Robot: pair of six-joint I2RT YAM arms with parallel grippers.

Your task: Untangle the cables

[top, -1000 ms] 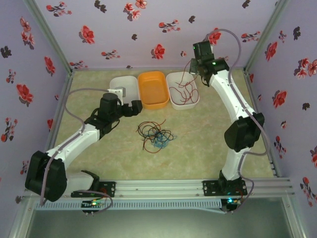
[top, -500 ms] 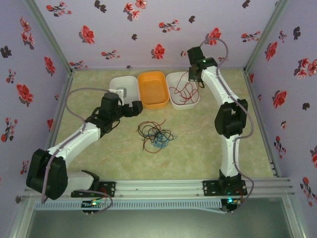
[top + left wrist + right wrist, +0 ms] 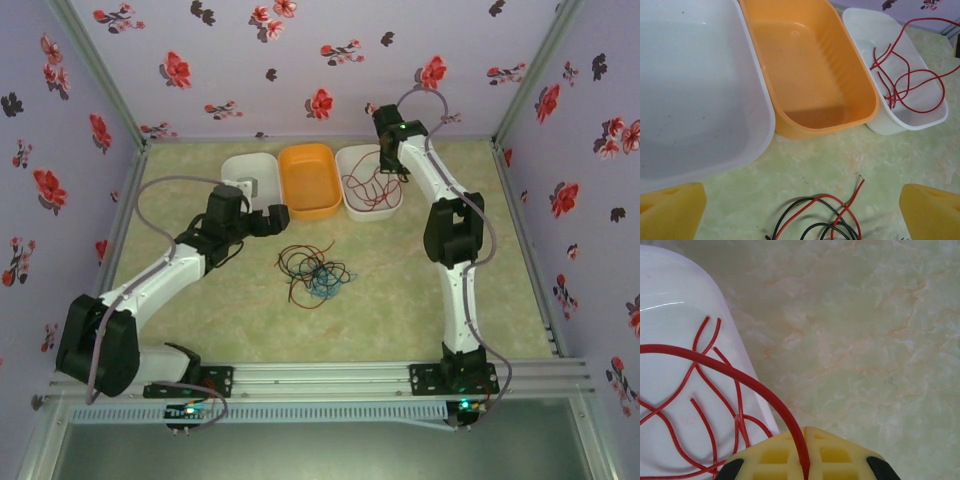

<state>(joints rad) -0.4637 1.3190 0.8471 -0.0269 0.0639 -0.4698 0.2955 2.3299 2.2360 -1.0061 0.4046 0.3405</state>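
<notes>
Right arm: 1 second ago it reached out by the right wall; it now folds in over the right white bin (image 3: pixel 372 217).
Right gripper (image 3: pixel 805 460): clenched on the red cable (image 3: pixel 740 375), whose loops lie in that bin.
Meaning: I judge 1 cable is freed and only needs letting go.
Left gripper (image 3: pixel 272 220): spread wide, empty, unmoved, beside the tangle (image 3: pixel 315 272) on the table (image 3: pixel 400 290).
Arms: 2.
Bins: 3, 2 white and 1 orange (image 3: pixel 284 185).
Tangles: 1, of red, black and blue strands; I cannot count them.
</notes>
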